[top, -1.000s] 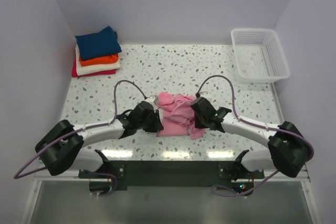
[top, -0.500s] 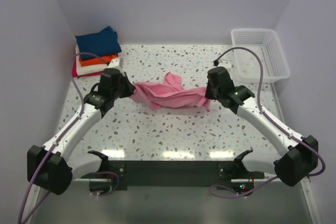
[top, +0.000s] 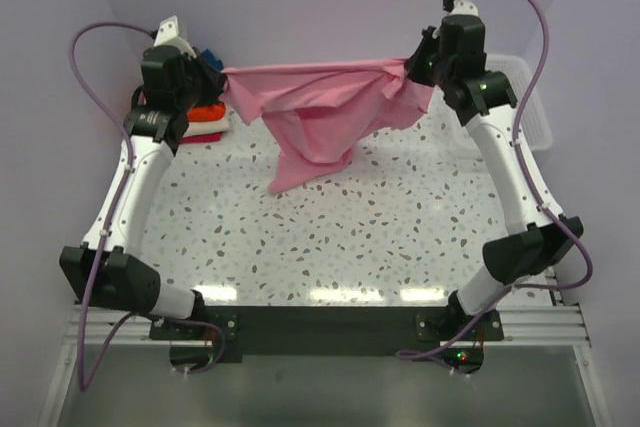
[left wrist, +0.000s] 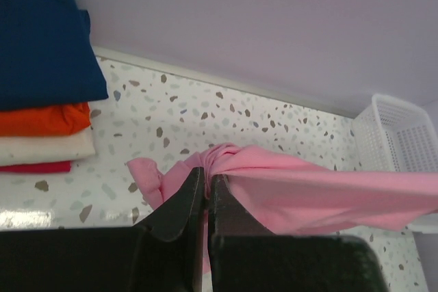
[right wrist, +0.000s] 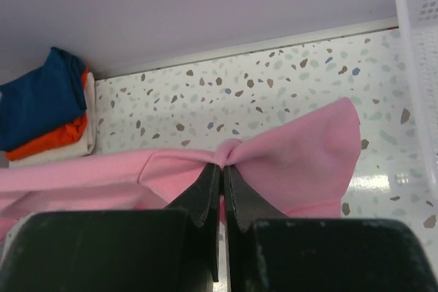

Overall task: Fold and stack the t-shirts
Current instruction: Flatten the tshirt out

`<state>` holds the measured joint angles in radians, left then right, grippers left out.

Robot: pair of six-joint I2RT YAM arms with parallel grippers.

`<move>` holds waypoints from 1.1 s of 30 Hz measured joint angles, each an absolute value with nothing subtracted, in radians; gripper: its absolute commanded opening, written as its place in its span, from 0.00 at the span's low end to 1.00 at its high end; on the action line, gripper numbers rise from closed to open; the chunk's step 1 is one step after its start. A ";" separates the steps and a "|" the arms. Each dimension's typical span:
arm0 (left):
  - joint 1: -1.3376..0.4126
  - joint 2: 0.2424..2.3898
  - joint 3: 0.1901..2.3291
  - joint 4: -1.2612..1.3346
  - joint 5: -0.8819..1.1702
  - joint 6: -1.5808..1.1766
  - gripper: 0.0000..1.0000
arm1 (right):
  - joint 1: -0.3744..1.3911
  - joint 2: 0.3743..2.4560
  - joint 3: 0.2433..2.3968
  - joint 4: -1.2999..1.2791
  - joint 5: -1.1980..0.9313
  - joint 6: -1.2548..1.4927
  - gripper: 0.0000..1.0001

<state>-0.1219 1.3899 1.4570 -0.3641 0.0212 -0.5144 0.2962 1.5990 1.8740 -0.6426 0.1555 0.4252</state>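
speckled table (top: pixel 420 237) underneath; left hand (left wrist: pixel 205 176) and right hand (right wrist: pixel 220 170) clamped on pink t-shirt (top: pixel 320 122); left arm (top: pixel 130 187) half hides folded stack (top: pixel 208 113)

From my station I see a pale speckled terrazzo worktop (top: pixel 400 237), boxed in on three sides by plain lilac walls: a back wall (top: pixel 320 7), a left wall (top: pixel 40 97) and a right wall (top: pixel 605 47). A thin white trim (left wrist: pixel 205 77) runs where the worktop meets the back wall. Three bright strips of reflected light (top: pixel 335 294) lie along the near edge. Below that edge I make out a dull grey-green panel (top: pixel 300 387).
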 measured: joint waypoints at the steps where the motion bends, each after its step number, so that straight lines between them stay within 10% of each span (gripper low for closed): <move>1: -0.107 1.422 1.498 -0.364 0.036 -0.517 0.00 | 0.283 1.631 1.932 -0.654 0.139 0.424 0.00; 9: 0.002 1.475 1.697 -0.380 0.172 -0.554 0.00 | 0.253 1.613 2.081 -0.692 0.081 0.414 0.00; 17: 0.026 1.263 1.404 -0.336 0.239 -0.595 0.09 | 0.255 1.159 1.464 -0.549 -0.034 0.480 0.00; 21: 0.038 1.195 1.139 -0.329 0.246 -0.596 0.65 | 0.267 0.978 1.022 -0.501 -0.097 0.547 0.46; 26: 0.072 1.195 0.862 -0.359 0.239 -0.610 0.68 | 0.276 0.975 0.691 -0.539 -0.101 0.580 0.77; 33: 0.072 1.095 0.696 -0.406 0.155 -0.657 0.68 | 0.281 0.909 0.669 -0.559 -0.051 0.579 0.77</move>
